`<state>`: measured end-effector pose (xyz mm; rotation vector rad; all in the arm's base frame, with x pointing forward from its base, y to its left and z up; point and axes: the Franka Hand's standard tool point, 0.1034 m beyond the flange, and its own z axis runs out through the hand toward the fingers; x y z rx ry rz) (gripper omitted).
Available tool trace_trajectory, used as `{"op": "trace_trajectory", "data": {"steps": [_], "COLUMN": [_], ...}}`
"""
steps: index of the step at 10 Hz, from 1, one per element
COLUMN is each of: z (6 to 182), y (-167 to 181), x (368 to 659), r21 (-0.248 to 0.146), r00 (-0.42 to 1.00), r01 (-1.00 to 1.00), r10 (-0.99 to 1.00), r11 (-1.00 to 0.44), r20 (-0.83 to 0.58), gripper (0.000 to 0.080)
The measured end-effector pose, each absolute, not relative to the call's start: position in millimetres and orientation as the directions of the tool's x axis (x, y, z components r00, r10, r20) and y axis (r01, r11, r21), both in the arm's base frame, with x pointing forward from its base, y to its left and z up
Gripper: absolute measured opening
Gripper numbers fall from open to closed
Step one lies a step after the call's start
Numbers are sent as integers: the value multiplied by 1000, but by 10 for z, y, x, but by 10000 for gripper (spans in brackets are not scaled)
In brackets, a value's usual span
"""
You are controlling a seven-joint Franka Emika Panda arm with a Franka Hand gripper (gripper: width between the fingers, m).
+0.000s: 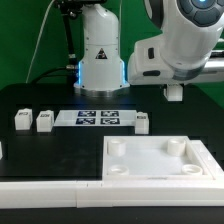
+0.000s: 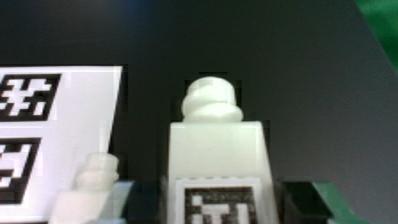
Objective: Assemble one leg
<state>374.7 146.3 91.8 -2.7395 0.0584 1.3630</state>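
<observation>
I see the gripper hanging in the upper right of the exterior view, under the arm's thick white link. It is above the black table and holds a white leg. It shows there only as a small white stub, and the wrist view gives me no clear sight of the fingers. Still, they are closed on the leg, neither spread wide nor pressed together.

Another leg sits on the table right of centre in the exterior view, just beside the right end of the marker board. It is lower in the frame than the gripper, to its left, and apart from it. The wrist view is filled by the leg in the gripper. It is a white post with a rounded peg at its far end and a black-and-white tag on the face turned to the camera. The marker board runs close alongside it. A blurred white shape sits near the lens between the two; I cannot tell what it is.

At the exterior view's left, the first spare leg stands alone. The second spare leg is just beside the board's left end. The large white panel, with round corner sockets, lies in the lower right, in front of the leg and apart from it. The robot base, lit blue at its foot, stands behind the board at top centre.
</observation>
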Motion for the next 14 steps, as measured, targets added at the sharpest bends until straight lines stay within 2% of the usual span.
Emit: {"op": "trace_trajectory", "data": {"steps": [1, 3, 4, 5, 7, 9, 11, 12, 14], "z": [886, 896, 926, 937, 1136, 1144, 1142, 1173, 1265], "y": [1473, 1485, 1428, 1418, 1400, 1393, 1369, 1301, 1253], "x": [3802, 3921, 3889, 4049, 4302, 4337, 4387, 4512, 5011], "r21": [-59, -71, -85, -97, -119, -116, -115, -115, -127], "r00": [638, 819, 852, 895, 965, 998, 998, 995, 988], "r01": [-74, -78, -55, -50, -17, -2, 37, 71, 102], "r10": [-2, -23, -2, -2, 15, 5, 31, 63, 86], "r11": [-996, -994, -995, -994, -993, -993, -993, -991, -987], "r20": [-770, -574, -524, -445, -264, -55, 52, 74, 128], "gripper": [288, 290, 290, 290, 290, 290, 290, 290, 290]}}
